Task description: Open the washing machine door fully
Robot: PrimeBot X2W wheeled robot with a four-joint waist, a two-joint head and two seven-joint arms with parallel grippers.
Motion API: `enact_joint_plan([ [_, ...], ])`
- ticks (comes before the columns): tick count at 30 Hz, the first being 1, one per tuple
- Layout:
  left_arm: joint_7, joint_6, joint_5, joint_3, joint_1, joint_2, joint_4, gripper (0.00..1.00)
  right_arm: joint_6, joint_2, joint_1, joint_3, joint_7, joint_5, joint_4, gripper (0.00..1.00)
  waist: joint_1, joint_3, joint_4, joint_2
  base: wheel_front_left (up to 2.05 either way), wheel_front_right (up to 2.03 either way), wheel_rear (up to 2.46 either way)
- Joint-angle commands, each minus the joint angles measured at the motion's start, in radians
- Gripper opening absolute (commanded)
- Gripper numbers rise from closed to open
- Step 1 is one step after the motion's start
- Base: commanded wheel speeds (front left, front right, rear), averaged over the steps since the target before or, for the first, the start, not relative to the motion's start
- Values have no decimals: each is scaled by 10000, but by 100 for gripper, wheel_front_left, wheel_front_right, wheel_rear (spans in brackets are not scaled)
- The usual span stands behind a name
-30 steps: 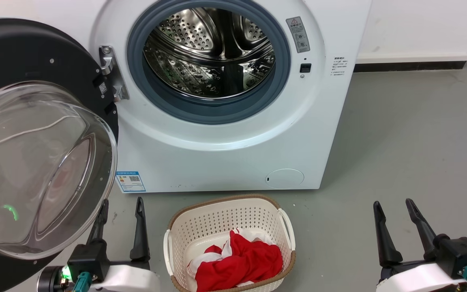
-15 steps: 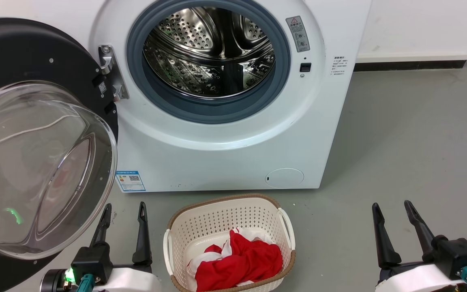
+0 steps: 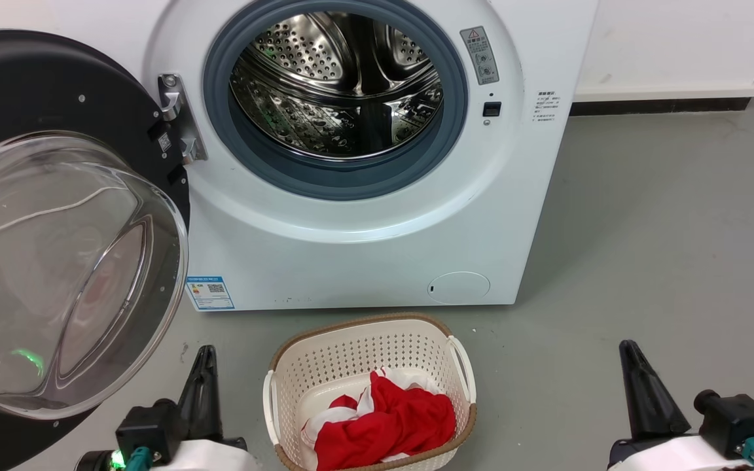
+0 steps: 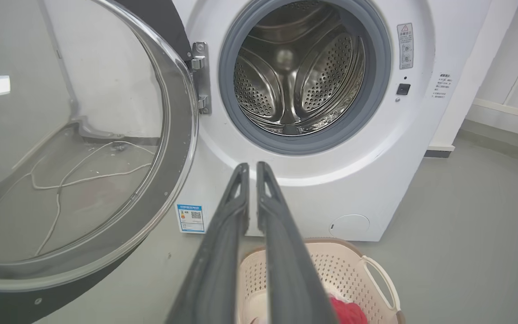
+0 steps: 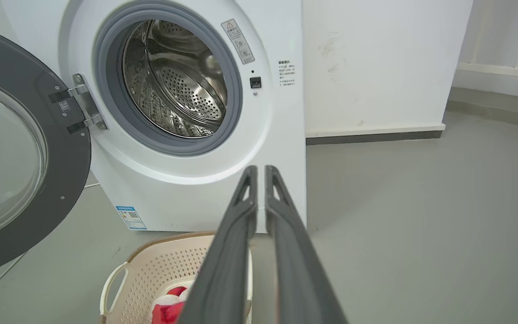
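We are holding our left tool low over the floor. Its two dark fingers are pressing together with only a slit between them, and they are gripping nothing. The washing machine door is standing wide open just to the left of this tool and above it, apart from the fingers. Its clear glass bowl is bulging toward us, and its black rim is hanging from the metal hinge up ahead of the tool. In the left wrist view, the steel drum is lying open beyond the fingertips, inside its grey rubber ring.

We are holding our right tool well off to the right, likewise closed and empty. Between the two tools, a pale perforated basket is sitting on the floor with a red and white cloth bundled inside it. Past the basket, the white washer is facing us, and its small round flap is sitting ahead and to the left of the right tool.
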Motion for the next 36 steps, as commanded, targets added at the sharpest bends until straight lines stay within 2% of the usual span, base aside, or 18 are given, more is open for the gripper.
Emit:
enact_joint_plan([
  [1,103,-89,-387,135,-278,35,-80,0,0,-9,-130,-3,26,425,-149,0,0,5,4,-1,0,0,0],
  [17,809,-457,-3472,398,-532,4,102,0,-1,-194,-618,-82,517,3665,302,0,0,57,43,-1,0,0,0],
  [36,1537,-820,-6428,711,-832,-26,359,0,-2,-285,-1007,-202,1018,6689,678,0,0,120,90,-1,0,0,0],
])
